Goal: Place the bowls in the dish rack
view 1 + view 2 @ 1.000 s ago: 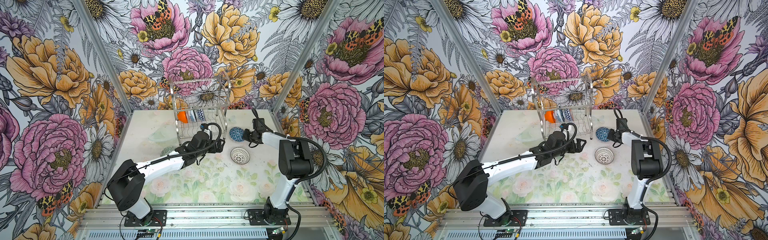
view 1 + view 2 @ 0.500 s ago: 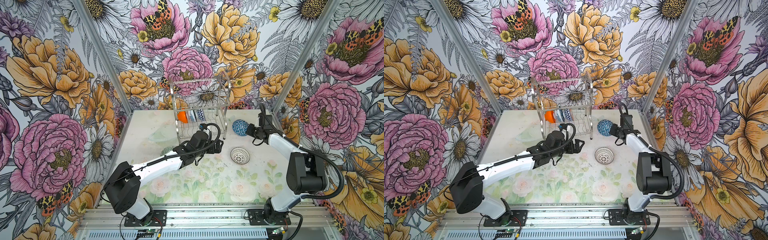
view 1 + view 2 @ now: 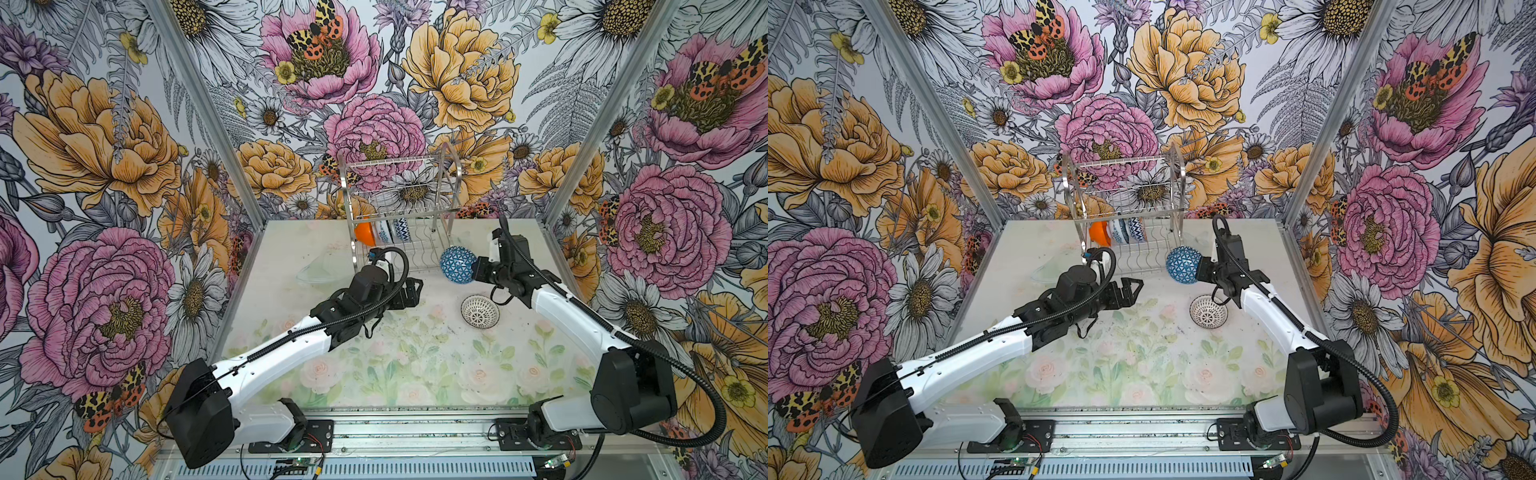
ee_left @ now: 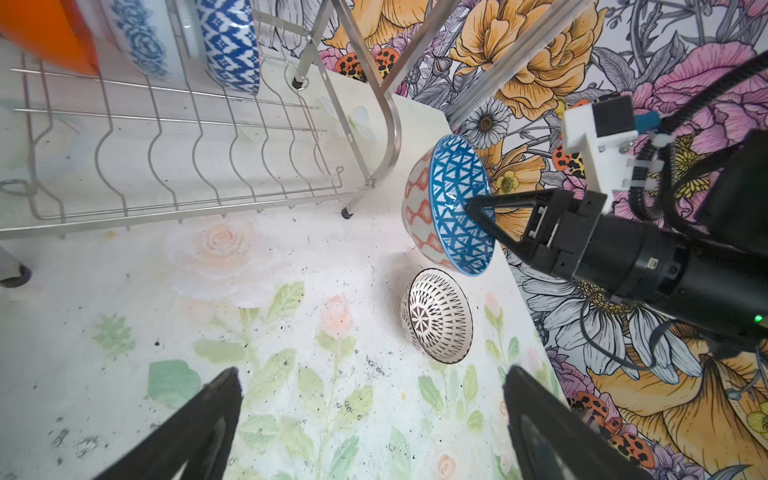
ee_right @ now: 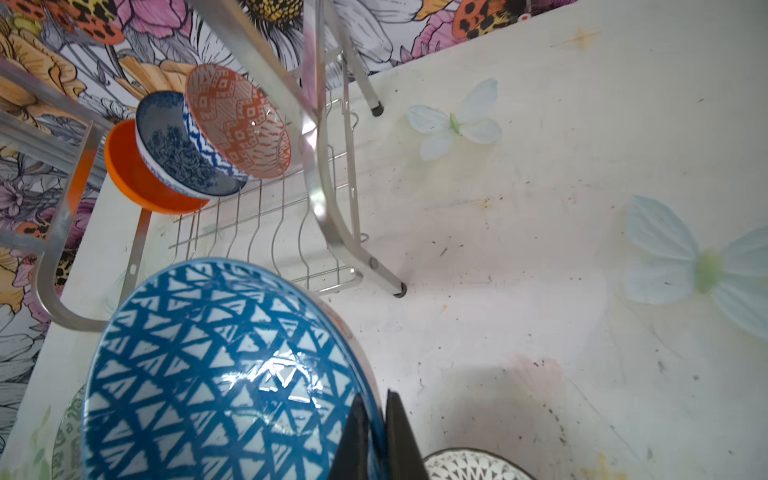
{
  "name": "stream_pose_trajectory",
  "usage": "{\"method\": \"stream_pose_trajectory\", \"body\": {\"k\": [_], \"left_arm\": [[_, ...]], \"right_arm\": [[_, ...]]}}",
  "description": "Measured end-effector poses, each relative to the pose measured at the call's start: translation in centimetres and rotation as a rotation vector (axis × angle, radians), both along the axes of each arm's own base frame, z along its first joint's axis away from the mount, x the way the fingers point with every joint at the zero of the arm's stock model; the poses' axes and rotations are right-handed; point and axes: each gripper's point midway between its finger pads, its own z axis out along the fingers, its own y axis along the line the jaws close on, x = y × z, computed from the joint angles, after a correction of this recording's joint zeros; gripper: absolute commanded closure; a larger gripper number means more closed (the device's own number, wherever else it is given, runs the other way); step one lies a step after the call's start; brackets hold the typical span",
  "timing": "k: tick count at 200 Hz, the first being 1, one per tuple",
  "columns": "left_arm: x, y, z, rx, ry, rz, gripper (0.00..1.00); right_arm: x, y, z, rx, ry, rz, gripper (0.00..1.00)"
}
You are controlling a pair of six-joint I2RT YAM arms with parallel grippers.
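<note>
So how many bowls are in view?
6. Three stand in the dish rack: orange bowl, blue floral bowl, zigzag bowl. The right gripper holds the blue triangle bowl. The black-white bowl sits on the table. A grey-green bowl peeks out, mostly hidden.

The table (image 3: 415, 374), printed with pale flowers, is carrying the dish rack (image 3: 401, 208), which is standing on its legs at the back, while a black-and-white bowl (image 3: 480, 311) is sitting upright towards the right edge.
</note>
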Motion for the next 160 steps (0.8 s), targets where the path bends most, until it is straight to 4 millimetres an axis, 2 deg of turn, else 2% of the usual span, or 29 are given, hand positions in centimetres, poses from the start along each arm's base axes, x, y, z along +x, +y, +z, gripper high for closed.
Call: {"method": "stream_pose_trajectory", "body": {"k": [33,65,84,104,142,160], "left_arm": [[-1.1,3.0,-1.9,-0.004,0.041,0.05,0.01],[-1.8,5.1,-2.8,-0.025,0.062,0.086,0.01],[-2.1,6.0,-3.2,-0.039,0.074,0.103,0.01],[-2.4,6.6,-3.5,-0.052,0.08,0.112,0.01],[-2.9,7.0,-3.7,-0.068,0.084,0.112,0.01],[-3.0,7.1,-3.8,-0.071,0.088,0.114,0.01]], "right_arm": [[-2.7,5.6,-1.9,-0.055,0.039,0.135,1.0],[-5.0,9.8,-6.3,-0.125,0.129,0.242,1.0],[-5.8,10.8,-9.0,-0.169,0.185,0.268,1.0],[-6.4,11.4,-10.7,-0.19,0.221,0.277,1.0],[-6.0,12.8,-11.8,-0.199,0.235,0.281,1.0],[-5.6,13.2,-11.8,-0.195,0.231,0.275,0.97]]}}
